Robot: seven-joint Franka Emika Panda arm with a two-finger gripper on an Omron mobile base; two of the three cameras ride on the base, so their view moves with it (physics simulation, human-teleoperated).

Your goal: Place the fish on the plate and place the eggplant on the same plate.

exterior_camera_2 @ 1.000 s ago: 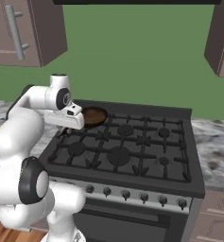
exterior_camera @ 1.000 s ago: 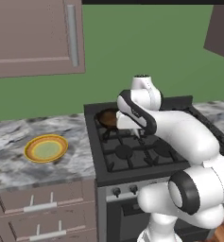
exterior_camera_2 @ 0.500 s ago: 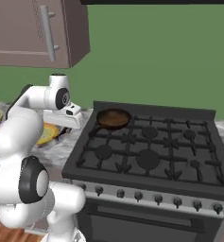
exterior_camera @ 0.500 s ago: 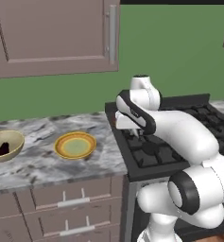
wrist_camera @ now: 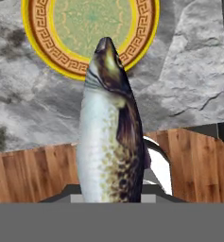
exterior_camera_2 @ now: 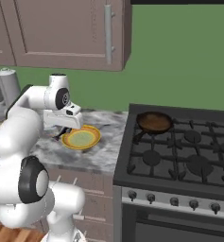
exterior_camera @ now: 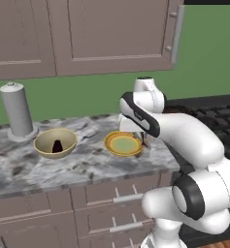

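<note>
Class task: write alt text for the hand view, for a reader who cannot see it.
A silvery fish with a dark mottled back hangs from the hand, its head pointing at the plate with an orange patterned rim and pale green centre. The plate sits on a grey marble counter, with wooden floor visible past the counter's edge.

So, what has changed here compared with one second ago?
The base drove left along the counter, so the left base view now shows the plate and the bowl, and the right one the plate and the stove. The tool holds the fish near the plate's edge. The eggplant lies in the bowl.
</note>
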